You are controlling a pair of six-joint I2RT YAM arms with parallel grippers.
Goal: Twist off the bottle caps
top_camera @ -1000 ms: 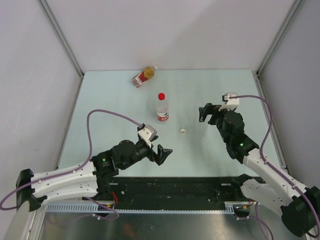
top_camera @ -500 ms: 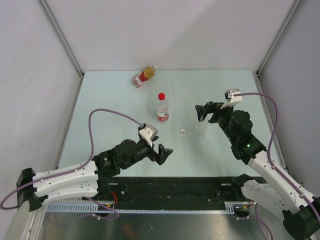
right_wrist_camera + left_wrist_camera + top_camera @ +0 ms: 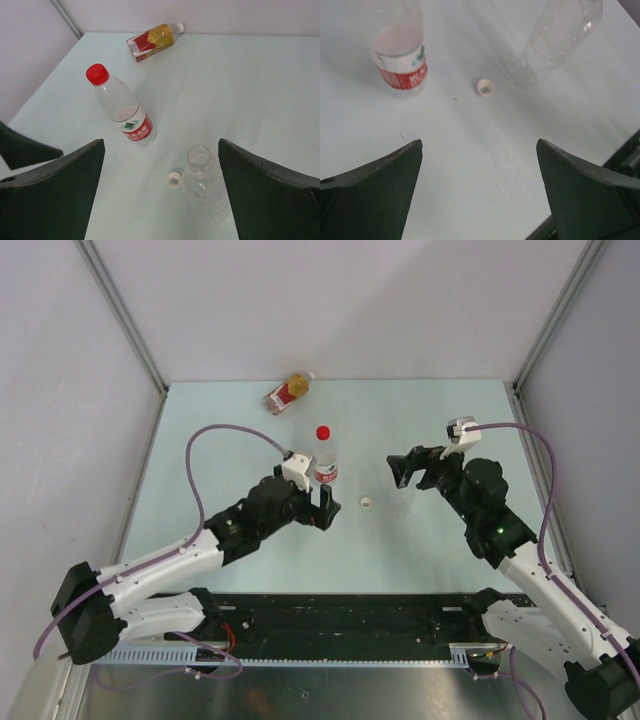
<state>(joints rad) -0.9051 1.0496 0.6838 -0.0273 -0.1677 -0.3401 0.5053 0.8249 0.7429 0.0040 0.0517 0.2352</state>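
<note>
Red cap (image 3: pixel 97 74) seemingly on | left hand (image 3: pixel 479 145) spread, stretched low | right hand (image 3: pixel 161 145) spread, raised

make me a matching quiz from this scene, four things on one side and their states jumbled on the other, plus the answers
Column A
1. labelled bottle
2. unlabelled bottle
3. amber bottle
4. loose white cap

Column B
a. lying on its side near the far edge of the table
b. standing upright, mouth open, nothing screwed on
c. standing upright with a red cap on top
d. lying loose between the two standing bottles

Pairs: 1-c, 2-b, 3-a, 4-d
</note>
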